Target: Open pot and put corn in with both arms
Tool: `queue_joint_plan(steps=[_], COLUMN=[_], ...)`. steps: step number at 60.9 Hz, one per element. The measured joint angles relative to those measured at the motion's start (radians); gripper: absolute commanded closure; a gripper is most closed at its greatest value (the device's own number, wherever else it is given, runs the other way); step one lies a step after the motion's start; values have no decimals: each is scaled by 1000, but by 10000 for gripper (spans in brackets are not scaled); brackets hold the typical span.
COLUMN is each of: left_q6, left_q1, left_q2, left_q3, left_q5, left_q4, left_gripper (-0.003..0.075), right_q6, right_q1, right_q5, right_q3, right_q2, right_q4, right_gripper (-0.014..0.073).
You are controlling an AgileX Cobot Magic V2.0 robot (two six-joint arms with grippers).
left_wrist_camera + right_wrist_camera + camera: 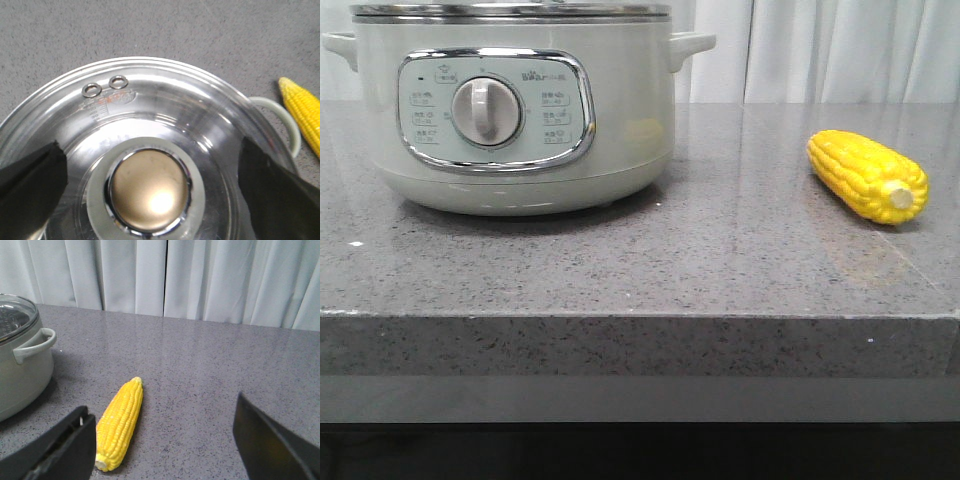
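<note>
The pale grey-green pot [520, 110] stands at the left of the grey counter, dial facing me, its steel-rimmed glass lid [150, 120] on. In the left wrist view my left gripper [150, 187] hovers open above the lid, its black fingers [30, 185] wide on either side of the round brass-coloured lid knob [149, 190], not touching it. The yellow corn [867, 176] lies on the counter at the right, stub end toward me. In the right wrist view my right gripper [165, 440] is open above the counter, with the corn [120, 422] just beside its one finger [65, 450]. No gripper shows in the front view.
White curtains [165, 275] hang behind the counter [720, 260]. The pot's side handle [35, 347] juts toward the corn. The counter's front edge [640, 318] runs across the front view.
</note>
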Motion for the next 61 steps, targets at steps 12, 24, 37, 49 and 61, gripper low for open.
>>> queue_joint_plan(steps=[12,24,37,49,61], left_q6=[0,0,0,0,0], left_q1=[0,0,0,0,0], left_q2=[20,20,20,20,20], left_q3=[-1,-2,-2,-2,-30], left_q5=[7,9,16,16,42], left_q4=[0,8,12,12,15], left_gripper=[184,360,493,575,584], right_q6=[0,0,0,0,0], right_q1=[0,0,0,0,0], right_q5=[0,-1,-1,-1,-1], right_q3=[0,0,0,0,0], right_q2=[0,0,0,0,0], right_q4=[0,0,0,0,0], right_gripper=[13,13,13,13,13])
